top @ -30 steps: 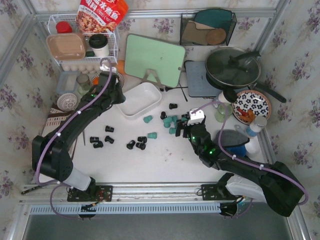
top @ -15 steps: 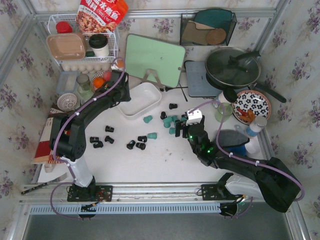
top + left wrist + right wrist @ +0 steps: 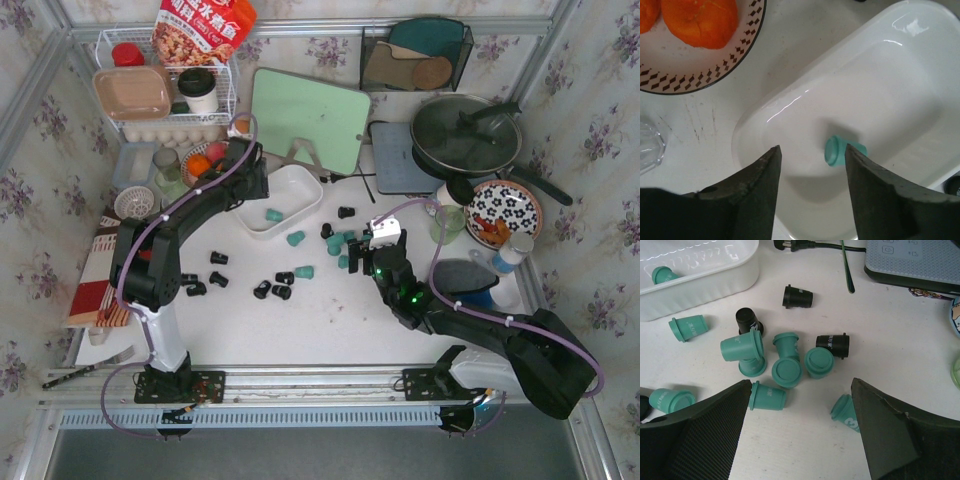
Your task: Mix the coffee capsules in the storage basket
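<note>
The white storage basket (image 3: 296, 191) lies behind the table's middle, with one teal coffee capsule (image 3: 273, 214) on its side inside. My left gripper (image 3: 256, 178) hangs over the basket's left end. In the left wrist view that gripper (image 3: 812, 148) is open, and the teal capsule (image 3: 844, 151) rests loose on the basket floor (image 3: 880, 90) below it. My right gripper (image 3: 801, 381) stands open well above the table, in front of a cluster of teal capsules (image 3: 787, 372) and black capsules (image 3: 832, 345). More black capsules (image 3: 275, 289) lie scattered front left.
A plate of oranges (image 3: 700, 75) and a glass (image 3: 647, 150) sit left of the basket. Behind it lean a green cutting board (image 3: 310, 115) and a wire rack (image 3: 165, 95). A pan (image 3: 465, 135), a scale with its cord (image 3: 910, 262) and a floral plate (image 3: 503, 212) stand to the right.
My left gripper swung right from the orange plate to above the basket and opened; a teal capsule now lies in the basket. The right arm barely moved.
</note>
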